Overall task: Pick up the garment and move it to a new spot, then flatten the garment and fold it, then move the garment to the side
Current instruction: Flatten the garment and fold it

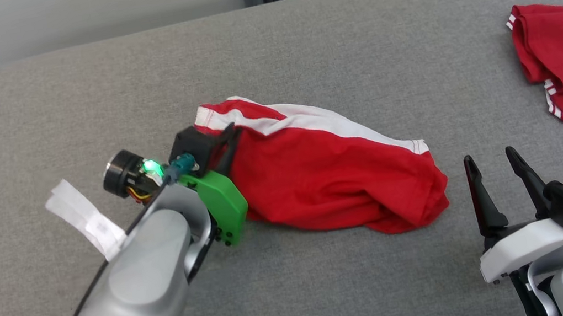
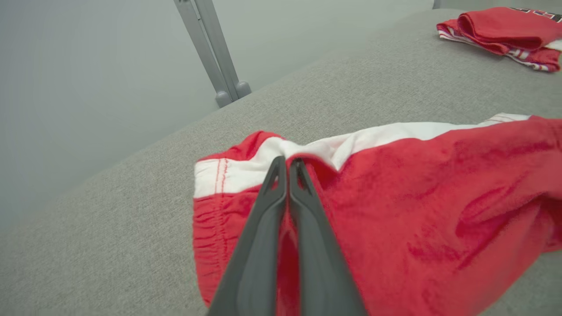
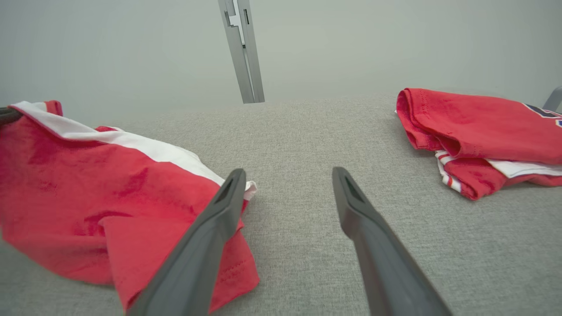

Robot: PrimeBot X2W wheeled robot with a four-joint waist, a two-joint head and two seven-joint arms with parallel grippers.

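looks like the first step, the pick-up: left gripper (image 2: 287,163) pressed together, pinching the white-striped waistband end of the garment (image 1: 328,173). right gripper (image 1: 493,171) spread wide, holding nothing, with the garment's loose end just to its left. crumpled on the tabletop (image 1: 298,44), long axis running from the left gripper's tips toward the right gripper, waistband at the pinch. next, probably: lay the raised end down and open the left gripper.

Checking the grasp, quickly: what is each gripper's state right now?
Left gripper: shut on the crumpled red garment with a white stripe, pinching its white-banded end.
Right gripper: open, holding nothing.
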